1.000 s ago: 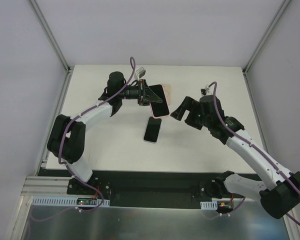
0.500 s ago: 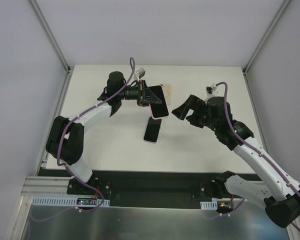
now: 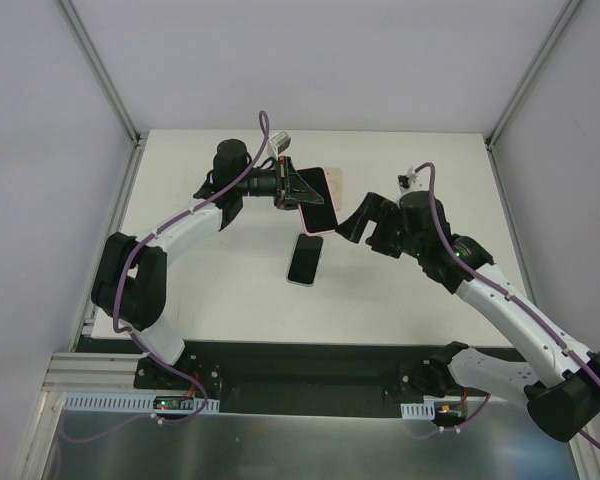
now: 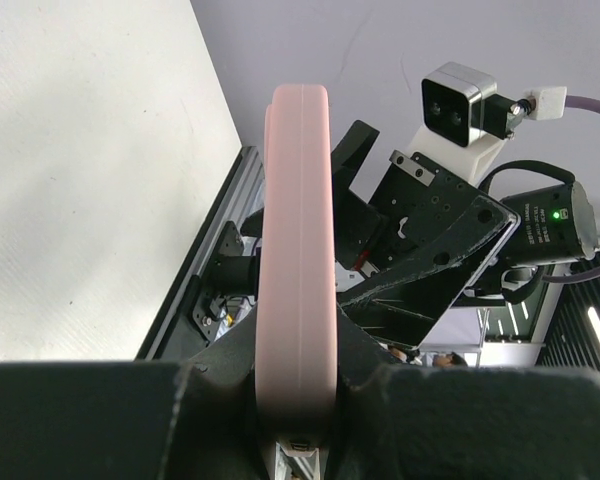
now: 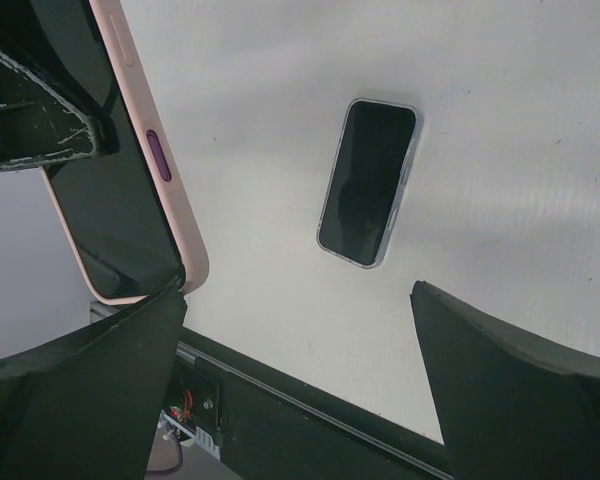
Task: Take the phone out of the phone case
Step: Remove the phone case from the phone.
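Observation:
My left gripper (image 3: 290,187) is shut on a pink phone case (image 3: 318,203) and holds it on edge above the table; the case's edge shows in the left wrist view (image 4: 297,230). Its dark inner face (image 5: 100,200) is turned toward the right arm, and I cannot tell whether that face is lining or a screen. A phone (image 3: 304,259) with a black screen and a silvery rim lies flat on the table below the case; it also shows in the right wrist view (image 5: 369,182). My right gripper (image 3: 367,228) is open wide and empty (image 5: 300,380), and its left finger (image 5: 80,370) sits at the case's lower corner.
The white table (image 3: 220,290) is ringed by white walls and metal posts. Its black front rail (image 5: 310,430) runs along the table's front edge. My two arms face each other over the middle back of the table.
My right arm swung a little to the right, then came back left toward the case. The case shifted only slightly in my left gripper. The phone on the table has not moved.

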